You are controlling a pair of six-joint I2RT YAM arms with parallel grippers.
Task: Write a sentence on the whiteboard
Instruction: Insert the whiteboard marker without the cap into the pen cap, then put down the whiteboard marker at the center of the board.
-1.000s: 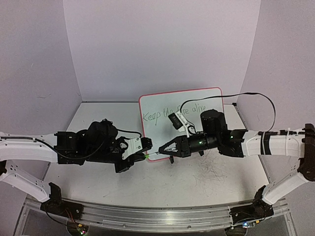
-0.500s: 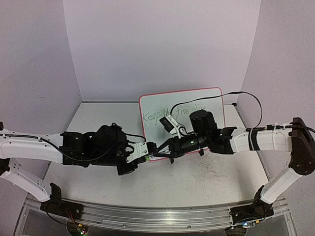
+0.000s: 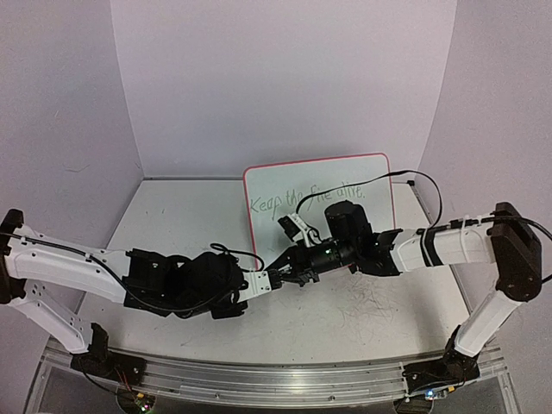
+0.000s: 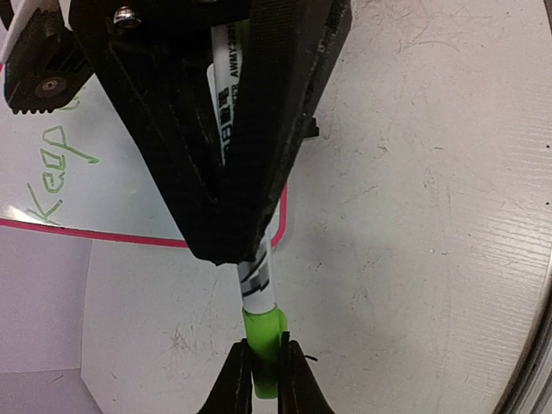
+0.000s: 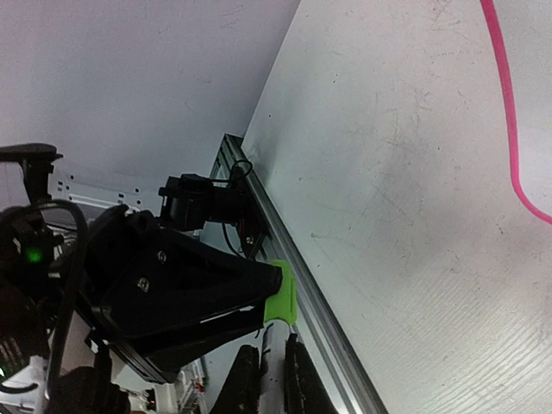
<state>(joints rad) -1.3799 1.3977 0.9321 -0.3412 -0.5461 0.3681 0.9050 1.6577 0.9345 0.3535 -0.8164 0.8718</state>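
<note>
The whiteboard [image 3: 345, 226], white with a red-pink rim, lies at the back middle of the table. On it is the sentence [image 3: 306, 197] in thin green handwriting. In front of the board's near left corner my two grippers meet tip to tip. My left gripper [image 4: 265, 358] is shut on a bright green marker cap [image 4: 263, 332]. The cap sits on the end of a white marker barrel [image 4: 256, 280]. My right gripper [image 5: 274, 354] is shut on that barrel [image 5: 273, 373], with the cap [image 5: 282, 299] just past its fingertips. The pen's tip is hidden.
Dark scribble marks [image 3: 371, 302] stain the table at the right front. An aluminium rail [image 3: 259, 375] runs along the near edge. Purple walls close in the back and both sides. A black cable [image 3: 405, 177] loops over the board's far right corner.
Both grippers have drifted toward the near edge and closed the gap between them. The left arm has swung right and the right arm has reached left, so cap and barrel now join.
</note>
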